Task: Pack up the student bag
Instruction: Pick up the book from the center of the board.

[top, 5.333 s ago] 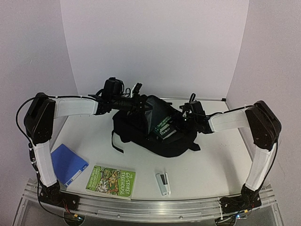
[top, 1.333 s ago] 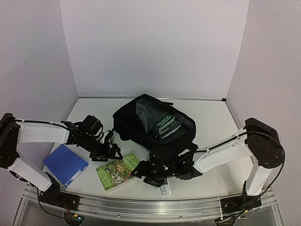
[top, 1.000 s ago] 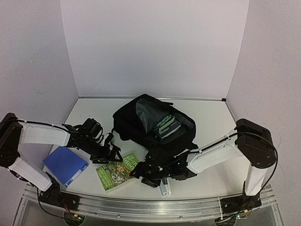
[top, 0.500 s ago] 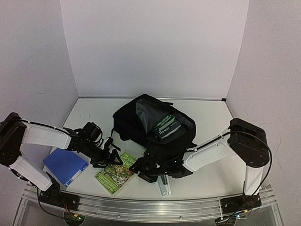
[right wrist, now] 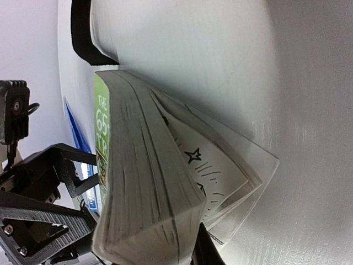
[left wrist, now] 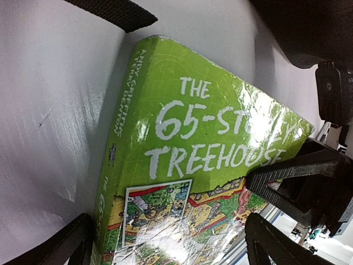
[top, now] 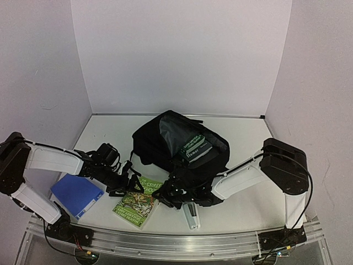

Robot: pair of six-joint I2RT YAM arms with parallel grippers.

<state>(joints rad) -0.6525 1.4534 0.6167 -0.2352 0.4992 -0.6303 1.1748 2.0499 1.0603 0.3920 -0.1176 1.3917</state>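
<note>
The student bag [top: 165,144] lies open at the table's middle, black, with a dark green book [top: 194,148] in its mouth. In front of it lies a green "65-Storey Treehouse" book [top: 137,200] [left wrist: 182,165]. My right gripper [top: 164,194] [right wrist: 157,245] is shut on this book's page edge [right wrist: 143,182], which is lifted, the last pages and back cover sagging to the table. One finger [right wrist: 202,249] shows under the pages. My left gripper [top: 128,185] [left wrist: 165,251] stands open at the book's left side, its fingers [left wrist: 276,248] spread wide over the cover.
A blue notebook [top: 77,193] lies at the near left beside my left arm. A white stapler [top: 191,215] sits near the front edge, under my right arm. A bag strap [left wrist: 110,10] [right wrist: 83,33] trails on the table beside the book.
My right gripper slid left onto the green book and closed on its page edge, lifting it. The book turned and shifted toward the left gripper, which came down and opened wide.
</note>
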